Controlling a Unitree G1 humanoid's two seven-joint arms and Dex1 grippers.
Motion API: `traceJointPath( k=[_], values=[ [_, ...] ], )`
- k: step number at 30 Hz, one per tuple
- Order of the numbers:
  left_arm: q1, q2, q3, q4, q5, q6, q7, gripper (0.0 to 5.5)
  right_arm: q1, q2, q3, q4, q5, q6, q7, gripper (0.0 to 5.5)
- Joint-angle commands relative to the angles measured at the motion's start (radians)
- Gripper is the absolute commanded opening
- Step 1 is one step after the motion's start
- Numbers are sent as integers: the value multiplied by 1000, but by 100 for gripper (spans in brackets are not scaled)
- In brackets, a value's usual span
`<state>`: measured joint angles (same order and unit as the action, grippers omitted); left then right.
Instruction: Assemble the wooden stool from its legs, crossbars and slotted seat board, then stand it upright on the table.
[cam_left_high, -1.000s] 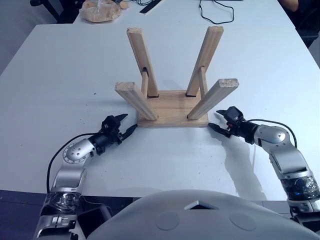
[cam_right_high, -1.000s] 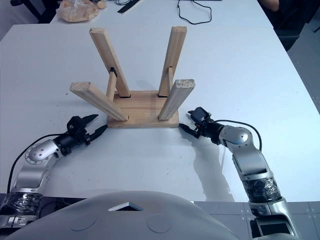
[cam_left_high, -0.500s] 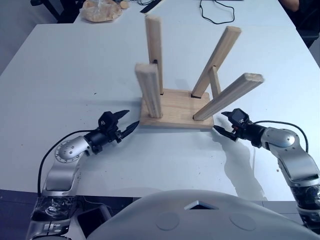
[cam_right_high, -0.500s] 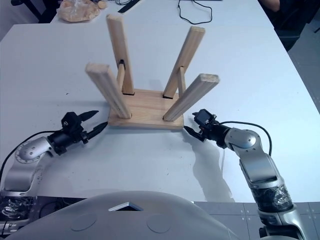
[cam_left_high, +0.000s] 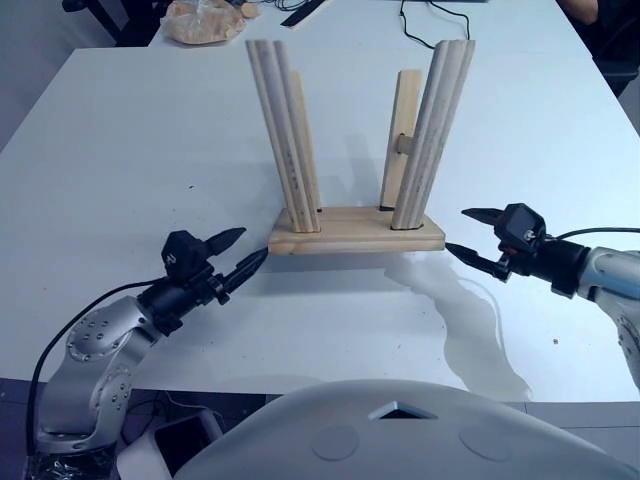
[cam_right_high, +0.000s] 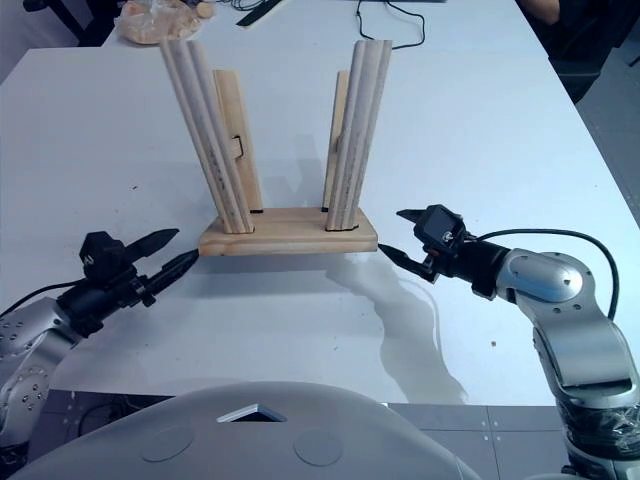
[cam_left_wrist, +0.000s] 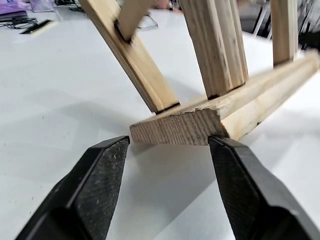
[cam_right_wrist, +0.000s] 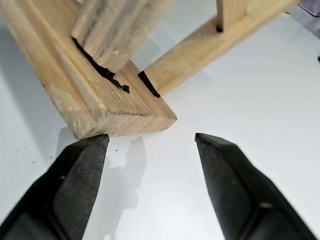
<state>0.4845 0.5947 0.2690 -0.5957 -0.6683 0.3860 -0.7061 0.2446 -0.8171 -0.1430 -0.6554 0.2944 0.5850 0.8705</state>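
Seeing left claw (cam_left_high: 252, 243) and right claw (cam_left_high: 455, 229) both spread, pinching nothing, pressed against opposite ends of seat board (cam_left_high: 355, 232). Held inverted above desk (cam_left_high: 120, 150), legs (cam_left_high: 283, 130) up. Could slip off thin edge during flip, topple sideways, or work legs loose from slots.

The left arm (cam_left_high: 100, 345) and the right arm (cam_left_high: 612, 278) are showing rounded silver-grey metal shells with round joint caps, each narrowing into a boxy black wrist block. A thin black cable (cam_left_high: 46, 360) is looping out beside the left arm, and a second cable (cam_left_high: 600, 232), black too, is arching above the right arm. The left gripper (cam_left_high: 254, 243) and the right gripper (cam_left_high: 455, 229) are wearing matte black, tapering pointed fingers (cam_left_wrist: 100, 175) with finely grained inner faces.
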Motion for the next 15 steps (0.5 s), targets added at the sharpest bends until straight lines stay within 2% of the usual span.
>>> traceJointPath(
  k=[1,9,15],
  values=[
    [-41,53,12,-127,-171,71,-60,294,-12,-7,20,-57,105,-44,93,322],
    [84,154,23,-140,-140,93,-162,294,3,-60,-53,-107,162,-27,154,322],
    [51,181,95,-146,-232,137,-178,294,14,-100,-93,-136,222,-17,197,322]
  ],
)
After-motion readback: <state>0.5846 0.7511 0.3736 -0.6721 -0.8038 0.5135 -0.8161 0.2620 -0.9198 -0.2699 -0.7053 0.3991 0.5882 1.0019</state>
